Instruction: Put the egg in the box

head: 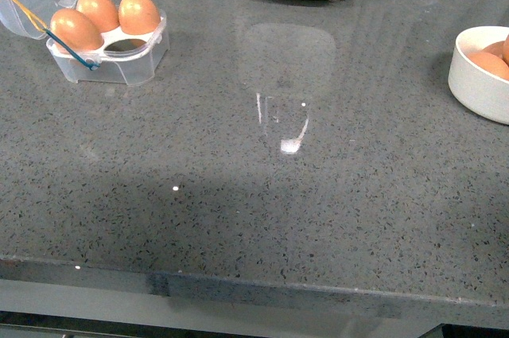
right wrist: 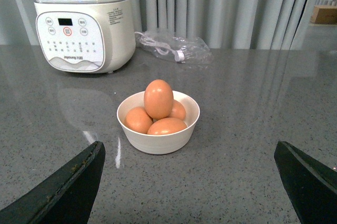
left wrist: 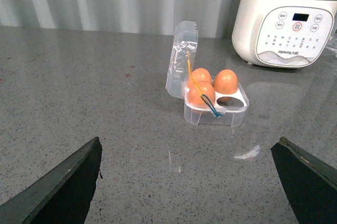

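Smooth orange-brown egg (right wrist: 158,99) topping round white bowl (right wrist: 158,144): slippery, cracks easy; pinch middle softly. Apart: left claw (left wrist: 188,145), right claw (right wrist: 188,145).

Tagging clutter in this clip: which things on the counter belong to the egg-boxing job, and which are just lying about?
For the job: loose eggs; the bowl holding them; box, lid open, one slot empty.
Lying about: blender; plastic bag.
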You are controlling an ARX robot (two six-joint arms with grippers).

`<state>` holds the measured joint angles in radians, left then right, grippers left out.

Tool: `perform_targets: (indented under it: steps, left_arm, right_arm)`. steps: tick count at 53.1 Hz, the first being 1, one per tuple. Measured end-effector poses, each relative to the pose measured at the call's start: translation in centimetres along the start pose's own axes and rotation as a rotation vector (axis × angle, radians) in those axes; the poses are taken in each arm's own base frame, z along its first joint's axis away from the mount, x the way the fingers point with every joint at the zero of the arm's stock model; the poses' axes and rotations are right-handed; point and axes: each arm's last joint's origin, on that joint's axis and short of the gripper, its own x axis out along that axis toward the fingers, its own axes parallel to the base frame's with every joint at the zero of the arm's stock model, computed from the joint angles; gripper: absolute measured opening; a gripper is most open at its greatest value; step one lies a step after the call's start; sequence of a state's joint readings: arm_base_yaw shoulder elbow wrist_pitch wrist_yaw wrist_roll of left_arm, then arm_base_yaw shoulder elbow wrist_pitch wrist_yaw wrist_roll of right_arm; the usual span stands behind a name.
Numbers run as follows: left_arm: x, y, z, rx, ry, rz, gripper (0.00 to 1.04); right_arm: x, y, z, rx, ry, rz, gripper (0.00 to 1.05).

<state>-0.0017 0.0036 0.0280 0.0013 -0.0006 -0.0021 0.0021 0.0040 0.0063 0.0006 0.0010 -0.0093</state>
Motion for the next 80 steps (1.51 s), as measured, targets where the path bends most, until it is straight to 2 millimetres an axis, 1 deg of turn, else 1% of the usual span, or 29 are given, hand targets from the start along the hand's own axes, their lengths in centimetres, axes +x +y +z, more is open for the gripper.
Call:
perform_targets:
  steps: [54,57,58,61,65,68,71,75,80]
  left_arm:
    - [0.0,0.0,0.0,0.0,0.0,0.0,0.98]
    - [0.0,0.0,0.0,0.0,0.0,0.0,0.98]
    - [0.0,0.0,0.0,0.0,0.0,0.0,0.98]
    - [0.0,0.0,0.0,0.0,0.0,0.0,0.98]
    - [0.0,0.0,0.0,0.0,0.0,0.0,0.98]
    - [0.0,0.0,0.0,0.0,0.0,0.0,0.98]
    - [0.0,0.0,0.0,0.0,0.0,0.0,0.98]
    - [0.0,0.0,0.0,0.0,0.0,0.0,0.98]
    - [0.0,0.0,0.0,0.0,0.0,0.0,0.98]
  right_arm:
    - [0.0,0.0,0.0,0.0,0.0,0.0,0.97]
    - [0.0,0.0,-0.1,-0.011,0.034,-0.04,0.97]
    - [0.1,0.1,0.1,-0.026,0.072,-0.089,0.97]
    - [0.7,0.2,1.0,-0.059,0.093,-0.148,0.97]
    - [2.0,0.4,3.3,-0.079,0.041,-0.13,0.97]
    - [2.8,0.4,4.5,-0.086,0.007,-0.129,0.97]
    - [4.1,0.4,6.0,-0.095,-0.028,-0.111,0.97]
    - [5.5,0.3,6.9,-0.095,-0.032,-0.101,0.97]
    - [9.4,-0.2,7.6,-0.093,0.03,-0.107,0.97]
